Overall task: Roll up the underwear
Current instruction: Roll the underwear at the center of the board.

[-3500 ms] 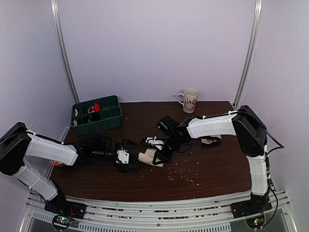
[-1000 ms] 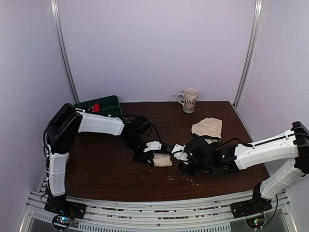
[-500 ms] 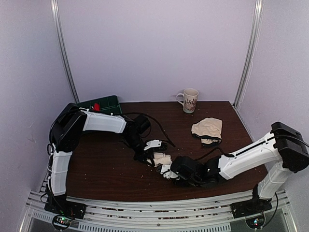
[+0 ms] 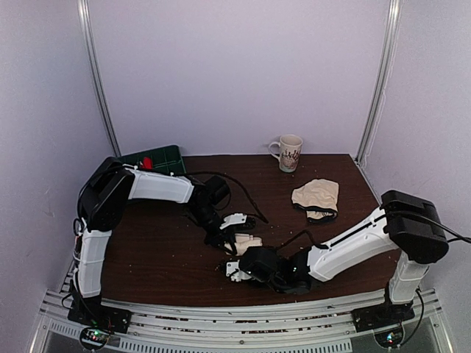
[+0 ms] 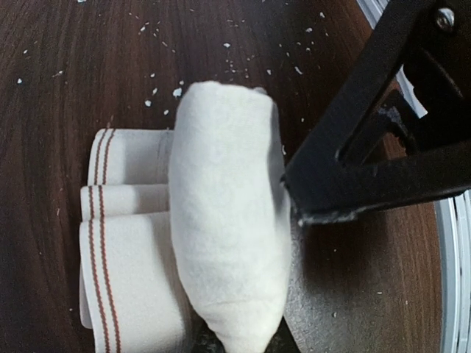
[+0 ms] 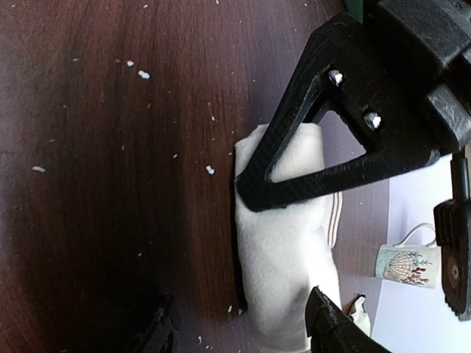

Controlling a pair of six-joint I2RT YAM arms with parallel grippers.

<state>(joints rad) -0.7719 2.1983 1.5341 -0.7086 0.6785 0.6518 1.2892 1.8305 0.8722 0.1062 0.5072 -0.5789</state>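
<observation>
Left end effector (image 4: 229,239) is clamped on the rolled underwear (image 5: 228,220) at mid-tabletop (image 4: 147,243), with my arm bent down from the left. My right end effector (image 6: 243,323) lies low, its arm stretched along the front edge and its fingers apart beside the roll. Bare wood lies to the left, and the mug (image 4: 288,153) and green bin (image 4: 162,157) sit well back.

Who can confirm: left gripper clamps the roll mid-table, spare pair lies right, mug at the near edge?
One error: the top external view shows the mug at the far edge, not the near one. The left gripper does clamp the roll mid-table, and the spare pair lies right.
</observation>
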